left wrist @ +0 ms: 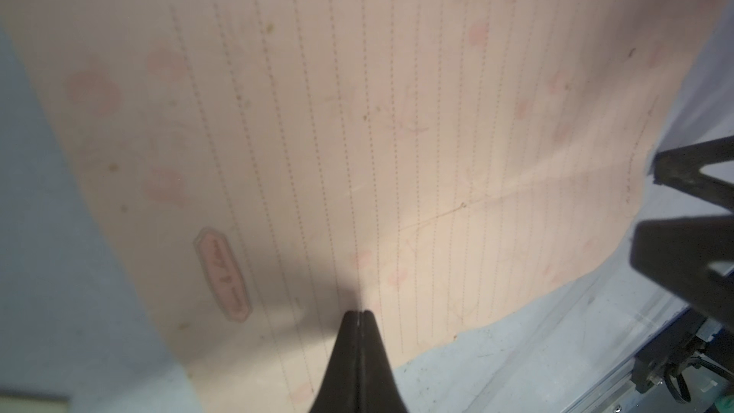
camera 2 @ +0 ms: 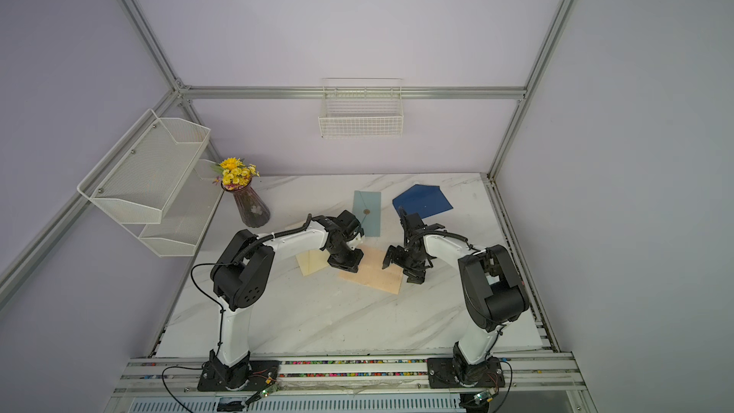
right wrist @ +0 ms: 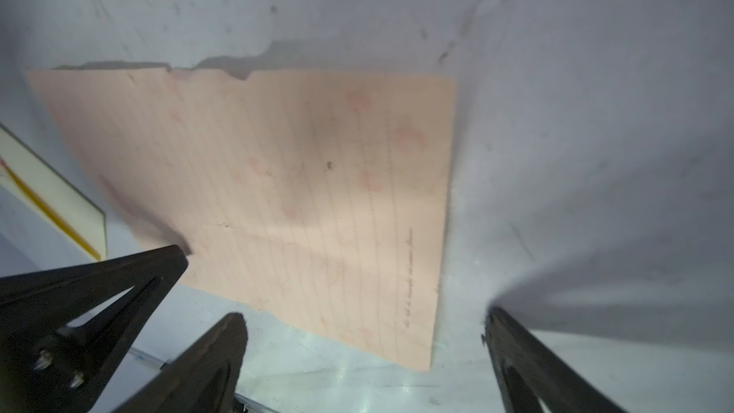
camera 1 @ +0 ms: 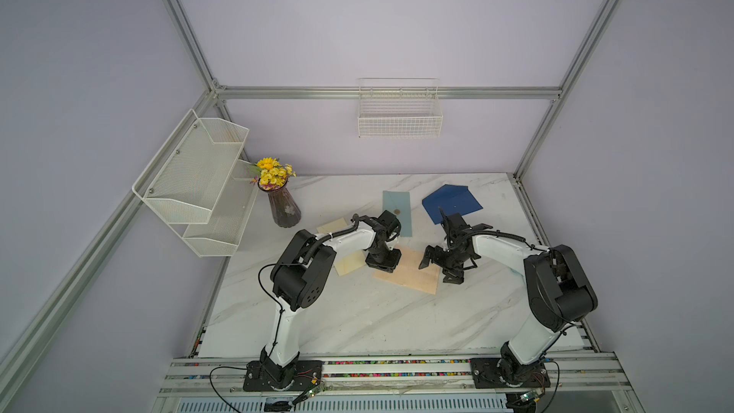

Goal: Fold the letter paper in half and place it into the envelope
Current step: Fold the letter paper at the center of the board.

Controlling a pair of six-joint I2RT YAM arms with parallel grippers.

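Since the letter paper (camera 1: 409, 276) is thin, floppy and ragged-edged, pinch gently at the edge beside the wide-open right claw (right wrist: 365, 315), opposite the clenched, empty left claw (left wrist: 359, 313).

matt pink letter paper (left wrist: 357, 133) with a ragged edge; glossy marble-look table (camera 1: 357, 319); black plastic pincers.

The letter paper (camera 1: 413, 278) lies flat at the centre of the table (camera 1: 357, 323). A second sheet (camera 1: 350, 265) lies just left. Farther back lie the sealed envelope (camera 1: 396, 206) and, rightward, the open-flap envelope (camera 1: 452, 202). A vase (camera 1: 284, 210) stands far left.
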